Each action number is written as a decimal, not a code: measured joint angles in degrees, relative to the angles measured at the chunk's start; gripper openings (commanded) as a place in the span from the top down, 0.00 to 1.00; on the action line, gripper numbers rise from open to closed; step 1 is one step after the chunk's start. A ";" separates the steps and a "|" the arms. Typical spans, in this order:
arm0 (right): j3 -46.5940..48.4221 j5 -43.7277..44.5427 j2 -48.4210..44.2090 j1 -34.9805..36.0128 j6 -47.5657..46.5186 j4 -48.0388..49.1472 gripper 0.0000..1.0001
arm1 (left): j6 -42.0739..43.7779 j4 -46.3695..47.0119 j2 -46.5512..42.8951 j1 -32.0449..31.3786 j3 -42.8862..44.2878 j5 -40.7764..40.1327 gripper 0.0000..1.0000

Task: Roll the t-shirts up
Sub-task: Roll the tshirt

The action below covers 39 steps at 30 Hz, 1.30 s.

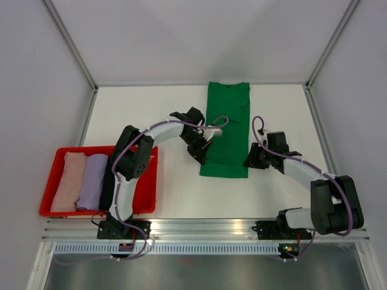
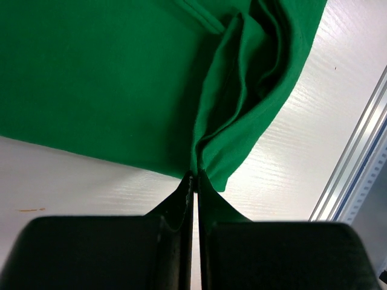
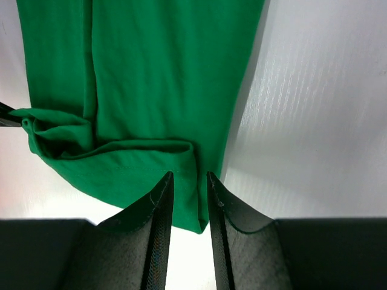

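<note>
Laid long and narrow on the desk, green t-shirt, hem toward the arms for rolling. Clenched on the near left hem corner, left hand, bunching cloth; right hand astride the right corner, jaws apart, likely lining up so both ends lift evenly.

No text, label, brand, number or sign is legible to me in any of the three views. The green t-shirt is plain cloth. I read no marking on the red tray or the worktop.
</note>
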 measured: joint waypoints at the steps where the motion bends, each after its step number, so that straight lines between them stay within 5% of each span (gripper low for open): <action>1: -0.26 -0.09 0.04 0.00 0.02 0.26 0.66 | 0.00 -0.02 0.00 -0.04 0.00 -0.04 0.98; 15: -0.76 -3.06 3.32 0.68 -0.15 2.05 0.75 | -0.04 0.00 0.04 -0.26 0.00 -1.14 0.98; 17: -0.76 -3.02 3.15 0.72 -0.17 2.01 0.80 | -0.04 0.00 0.04 -0.31 0.00 -1.27 0.98; 20: -0.76 -2.86 2.23 0.72 -0.33 1.79 1.00 | -0.04 0.00 0.04 -0.33 0.00 -1.29 0.98; 39: -3.02 3.23 -4.74 -0.15 4.15 -1.11 1.00 | -0.07 -0.04 0.04 -1.05 0.98 -3.08 0.96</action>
